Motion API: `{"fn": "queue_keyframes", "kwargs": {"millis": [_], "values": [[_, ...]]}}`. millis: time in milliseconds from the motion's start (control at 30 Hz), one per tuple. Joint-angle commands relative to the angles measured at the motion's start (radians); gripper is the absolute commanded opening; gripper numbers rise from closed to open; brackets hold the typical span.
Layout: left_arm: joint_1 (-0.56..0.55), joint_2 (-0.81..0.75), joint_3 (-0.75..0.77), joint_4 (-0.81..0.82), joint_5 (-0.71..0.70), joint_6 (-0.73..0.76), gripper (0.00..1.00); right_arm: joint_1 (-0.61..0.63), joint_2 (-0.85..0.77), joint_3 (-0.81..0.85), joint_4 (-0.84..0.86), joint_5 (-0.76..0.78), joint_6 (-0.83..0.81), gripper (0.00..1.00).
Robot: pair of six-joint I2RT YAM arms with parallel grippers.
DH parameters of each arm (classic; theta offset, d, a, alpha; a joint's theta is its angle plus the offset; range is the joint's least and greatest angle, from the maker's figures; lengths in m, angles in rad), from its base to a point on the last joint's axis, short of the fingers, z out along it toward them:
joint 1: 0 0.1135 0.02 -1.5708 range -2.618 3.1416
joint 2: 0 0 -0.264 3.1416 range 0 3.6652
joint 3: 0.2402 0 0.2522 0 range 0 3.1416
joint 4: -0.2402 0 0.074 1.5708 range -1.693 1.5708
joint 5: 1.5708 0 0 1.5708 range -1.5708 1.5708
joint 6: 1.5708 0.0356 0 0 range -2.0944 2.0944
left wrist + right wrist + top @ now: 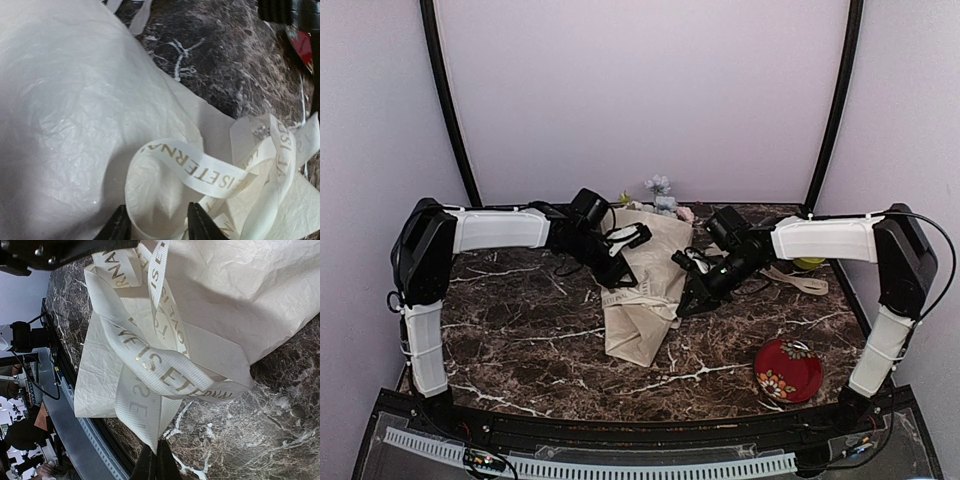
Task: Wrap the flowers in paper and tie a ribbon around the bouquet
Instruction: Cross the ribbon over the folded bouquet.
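Observation:
The bouquet point(645, 300) lies in the middle of the table as a cream paper point(65, 125) cone. Its flowers point(663, 195) show at the far, wide end. The ribbon point(165, 375), cream with gold lettering, is looped over the cone's narrow part. My left gripper point(157, 226) stands open over the paper, and a curl of ribbon point(215, 175) lies between its fingertips point(120, 227). My right gripper point(159, 462) is shut on a ribbon end just off the cone's right edge, low over the marble. In the top view the left gripper point(620, 272) and right gripper point(688, 300) flank the cone.
A red patterned dish point(788, 370) sits at the front right. A lime-green round thing point(810, 263) and a loose strip of ribbon point(800, 283) lie under the right arm. The dark marble table point(520, 330) is walled at the back and sides.

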Motion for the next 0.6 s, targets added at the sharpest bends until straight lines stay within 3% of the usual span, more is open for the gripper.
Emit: {"fn": "queue_keyframes", "kwargs": {"millis": [0, 67, 167, 300, 567], "values": [[-0.003, -0.013, 0.032, -0.042, -0.030, 0.021, 0.27, 0.004, 0.012, 0.018, 0.007, 0.012, -0.012, 0.00], [-0.004, -0.017, 0.032, -0.037, -0.067, 0.015, 0.10, 0.003, 0.008, 0.019, 0.001, 0.019, -0.013, 0.00], [0.001, -0.033, 0.025, -0.009, -0.186, 0.000, 0.00, 0.001, -0.002, 0.020, -0.028, 0.040, -0.027, 0.00], [0.032, -0.070, -0.002, 0.027, -0.275, -0.024, 0.00, -0.016, -0.027, -0.007, -0.042, 0.062, -0.031, 0.00], [0.136, -0.188, -0.121, 0.134, -0.267, -0.060, 0.00, -0.036, -0.046, -0.032, -0.047, 0.072, -0.038, 0.00]]}}
